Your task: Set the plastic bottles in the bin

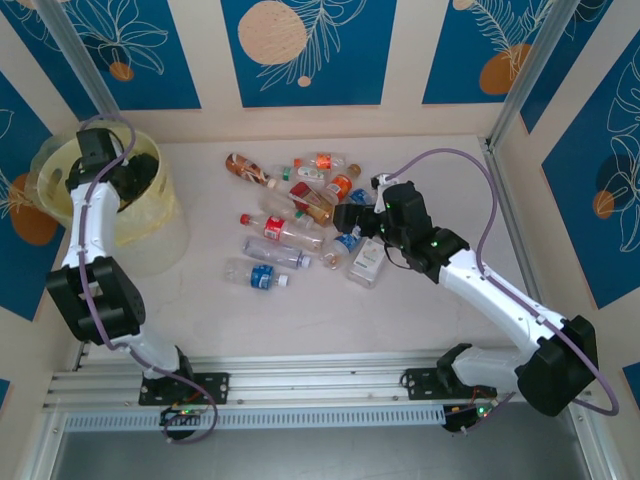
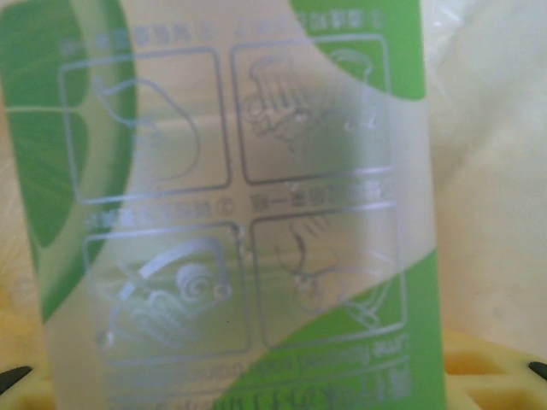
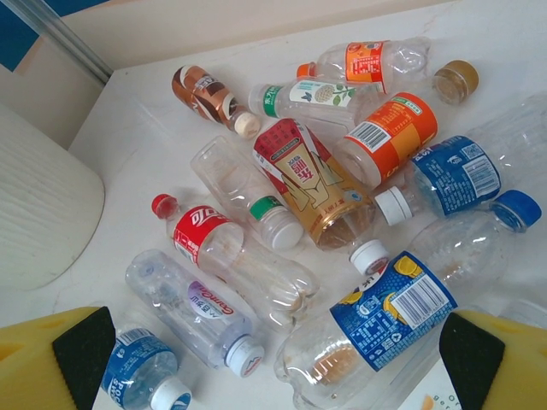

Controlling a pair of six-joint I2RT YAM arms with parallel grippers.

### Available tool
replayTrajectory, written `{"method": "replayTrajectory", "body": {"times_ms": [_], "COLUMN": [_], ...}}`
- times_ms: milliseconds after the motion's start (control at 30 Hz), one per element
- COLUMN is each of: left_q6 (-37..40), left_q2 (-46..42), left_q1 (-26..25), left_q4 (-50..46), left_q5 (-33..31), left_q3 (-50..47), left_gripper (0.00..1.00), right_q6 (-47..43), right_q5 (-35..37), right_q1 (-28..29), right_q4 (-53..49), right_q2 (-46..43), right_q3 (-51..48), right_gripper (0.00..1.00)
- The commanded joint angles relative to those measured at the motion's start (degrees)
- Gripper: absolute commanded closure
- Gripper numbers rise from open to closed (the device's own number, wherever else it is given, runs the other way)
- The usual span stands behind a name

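Observation:
Several plastic bottles (image 1: 300,210) lie in a loose pile mid-table, among them a red-labelled one (image 3: 222,252), a blue-labelled one (image 3: 385,316), an orange-labelled one (image 3: 389,137) and a brown one (image 3: 205,94). My right gripper (image 1: 355,215) hovers open over the pile's right side, its yellow fingers (image 3: 77,359) wide apart and nothing between them. My left gripper (image 1: 125,175) hangs over the mouth of the pale-yellow bin (image 1: 160,225) at far left. It is shut on a clear bottle with a green label (image 2: 256,213), which blocks most of the left wrist view.
The bin's ribbed wall (image 3: 43,213) stands just left of the pile. A metal post (image 1: 525,80) and the right wall bound the table. A rail (image 1: 300,385) runs along the near edge. Bare tabletop (image 1: 330,320) lies in front of the pile.

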Motion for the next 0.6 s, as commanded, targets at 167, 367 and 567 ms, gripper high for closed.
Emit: {"method": "replayTrajectory", "body": {"times_ms": [167,367,567], "left_q6": [1.5,2.8,3.6], "left_q2": [-0.6,-1.1,-1.6], "left_q1": [-0.5,-0.5,-0.4], "left_q4": [-1.1,-2.3,-3.3], "left_q5": [-1.4,-3.0,-3.6], "left_q3": [1.5,2.3,2.9], "left_gripper": [0.57,0.44,0.40], "right_q6": [-1.2,-0.8,-0.4], "right_q5": [1.5,2.3,4.3], "right_q1": [0.4,0.4,0.4], "right_q4": [-1.1,-1.7,-2.1], "right_q2": [0.5,0.3,-0.7], "right_q3": [2.4,1.8,0.5], "right_gripper": [0.00,0.00,0.00]}}
